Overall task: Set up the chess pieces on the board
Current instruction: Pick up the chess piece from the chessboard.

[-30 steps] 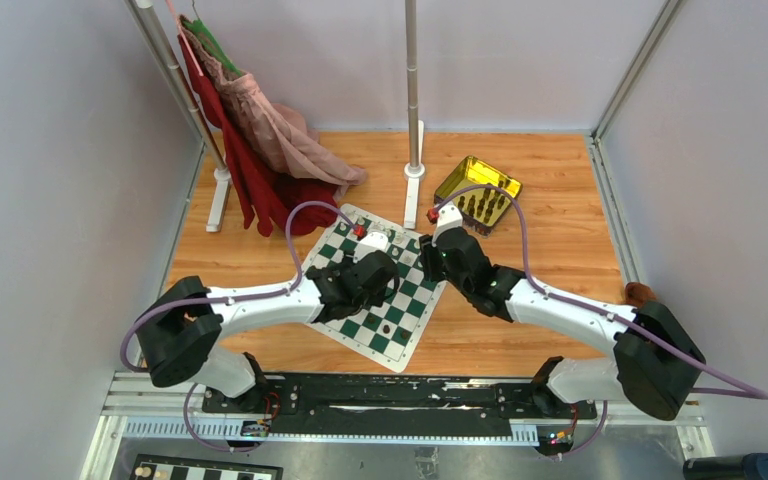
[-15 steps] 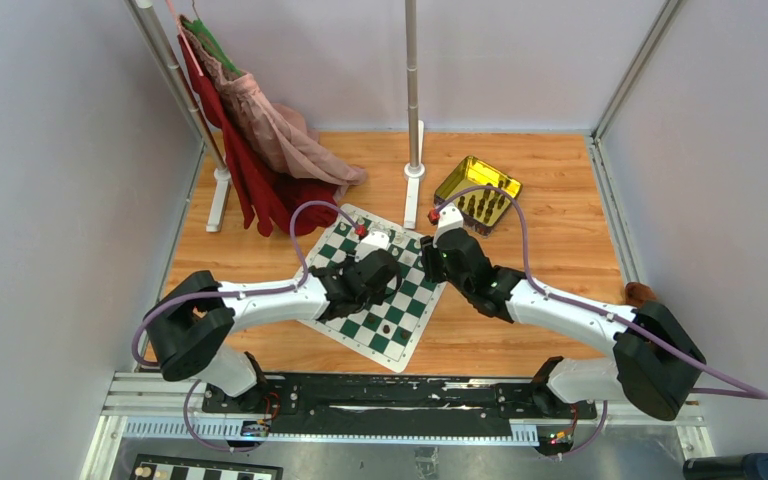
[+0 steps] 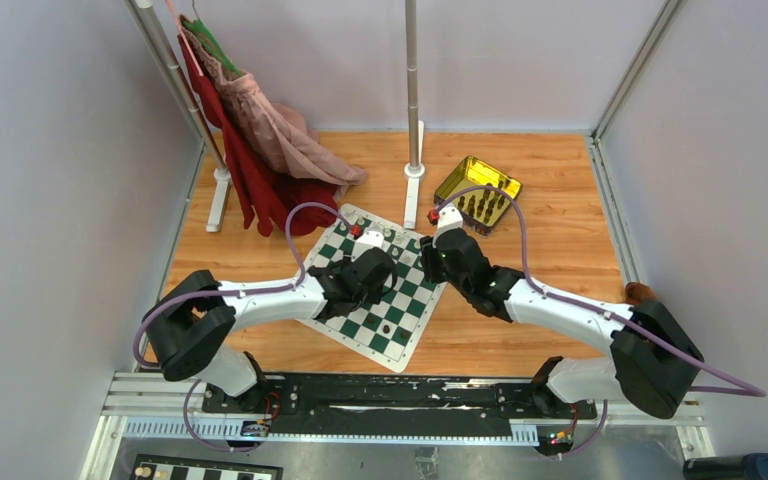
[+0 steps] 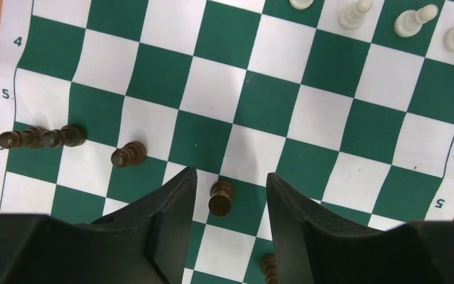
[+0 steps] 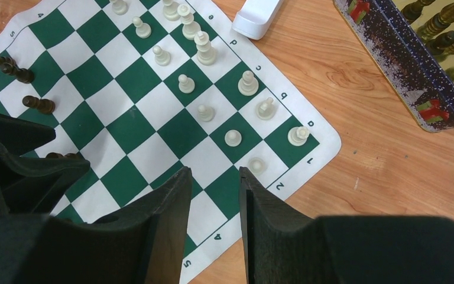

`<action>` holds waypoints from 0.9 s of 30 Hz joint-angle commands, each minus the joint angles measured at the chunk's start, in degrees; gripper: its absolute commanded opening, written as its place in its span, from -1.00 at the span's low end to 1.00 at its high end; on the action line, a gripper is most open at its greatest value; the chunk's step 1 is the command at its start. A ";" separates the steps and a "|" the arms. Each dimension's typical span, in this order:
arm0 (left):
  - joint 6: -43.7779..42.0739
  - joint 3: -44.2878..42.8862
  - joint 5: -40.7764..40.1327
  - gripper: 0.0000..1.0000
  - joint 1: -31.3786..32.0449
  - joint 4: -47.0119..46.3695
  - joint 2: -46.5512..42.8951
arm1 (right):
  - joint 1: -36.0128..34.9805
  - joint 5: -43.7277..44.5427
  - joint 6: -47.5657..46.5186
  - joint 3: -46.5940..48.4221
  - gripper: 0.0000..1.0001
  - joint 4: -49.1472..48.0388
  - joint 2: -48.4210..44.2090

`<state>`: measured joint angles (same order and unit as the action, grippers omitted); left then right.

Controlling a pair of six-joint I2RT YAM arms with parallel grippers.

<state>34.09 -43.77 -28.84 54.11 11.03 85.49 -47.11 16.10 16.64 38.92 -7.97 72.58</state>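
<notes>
The board (image 3: 400, 320) is a green and white checked mat lying askew on the wooden table. My left gripper (image 4: 230, 174) hovers over it, open, with a dark pawn (image 4: 221, 197) standing upright between the jaws and touching neither. More dark pieces (image 4: 128, 155) stand to its left, and cream pieces (image 4: 414, 19) line the far side. In the top view the left gripper (image 3: 368, 276) is over the board's middle. My right gripper (image 5: 214, 171) is open and empty above the board's (image 5: 148, 157) right edge, near several cream pieces (image 5: 204, 48).
A tin with a yellow inside behind the right arm holds dark pieces (image 5: 443, 41). A metal pole (image 3: 413, 100) with a white foot (image 5: 257, 18) stands just behind the board. Red and pink clothes (image 3: 260, 140) hang on a rack at the back left.
My left gripper has shifted slightly left over the board, and its jaws have narrowed a little. The right arm has stayed still.
</notes>
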 commanded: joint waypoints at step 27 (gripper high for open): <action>2.13 3.53 1.04 -0.25 -0.67 -0.92 -2.89 | 0.88 0.09 1.10 -0.68 -0.21 -1.70 0.82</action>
<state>35.64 -40.36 -27.46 53.74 10.76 83.70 -47.07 16.08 16.91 38.89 -8.16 73.43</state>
